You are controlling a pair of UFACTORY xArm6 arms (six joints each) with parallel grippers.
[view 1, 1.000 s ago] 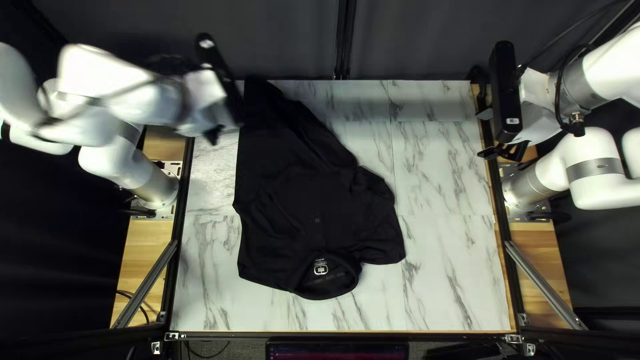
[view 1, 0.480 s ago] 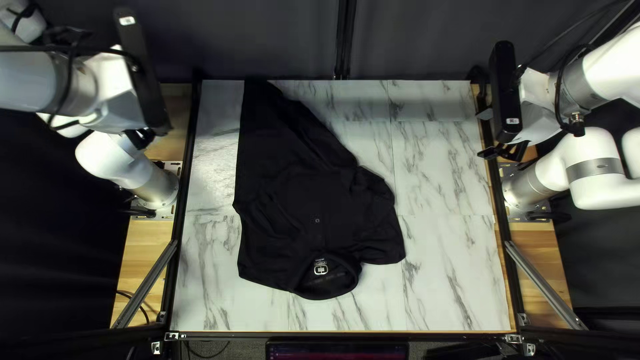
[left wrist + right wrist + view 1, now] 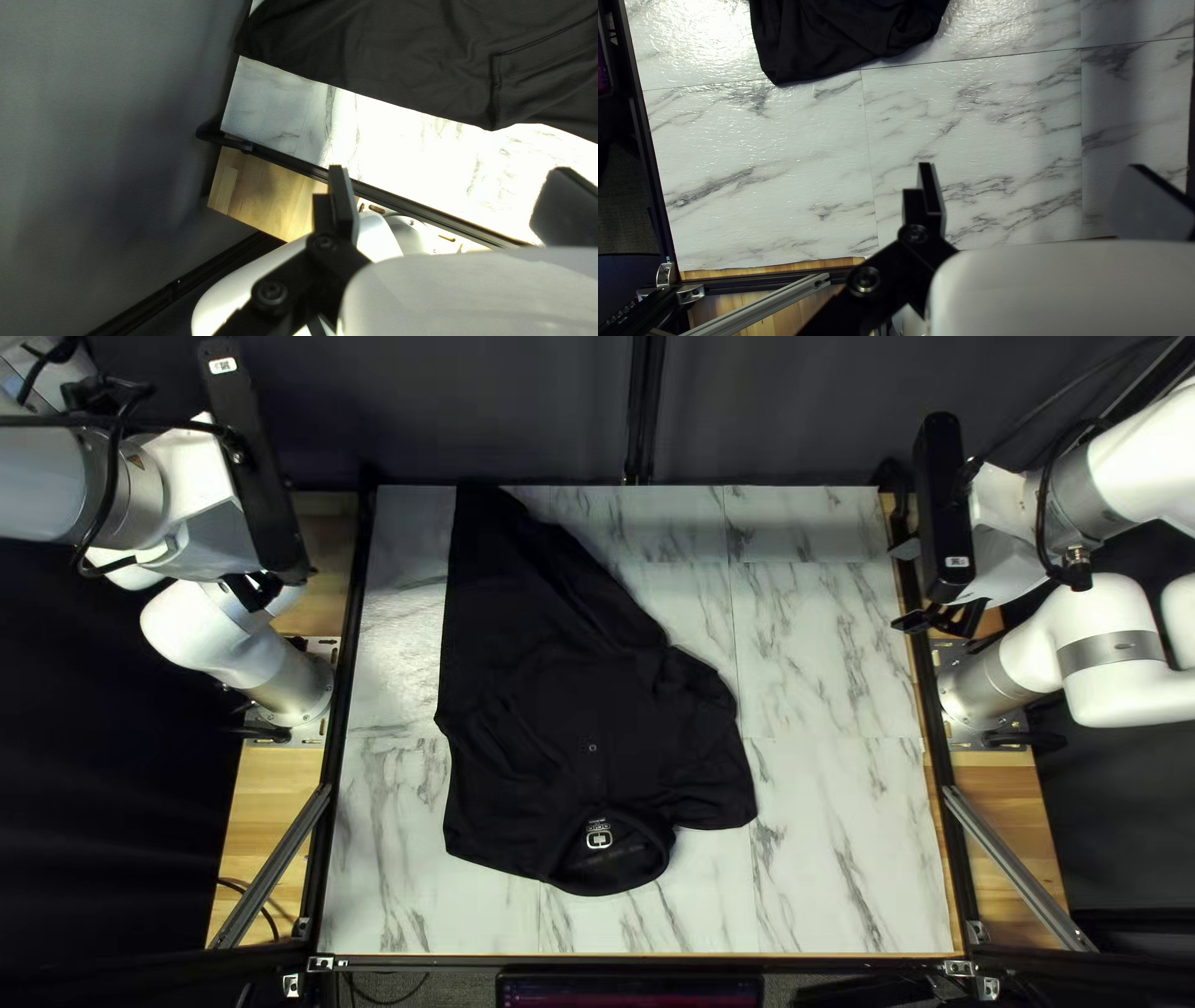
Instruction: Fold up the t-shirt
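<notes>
T-shirt (image 3: 548, 672) lies on table (image 3: 847, 859), approx. 10 o'clock of ctr. (12 = far edge). L claw (image 3: 451, 177) & R claw (image 3: 1031, 177): fingers apart, unloaded. Fabric prob. light, limp; may bunch. Rec. grip: all layers, corners at 4 & 8 o'clock, clear of collar (image 3: 608, 881).

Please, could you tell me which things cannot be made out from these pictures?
- Underside of the shirt: top left view, hidden by its own upper cloth.
- Print on the collar label: top left view, too small.
- Most of the shirt: right wrist view, cut off by the picture's edge.
- Rest of the screen: top left view, cut off by the bottom edge.
</notes>
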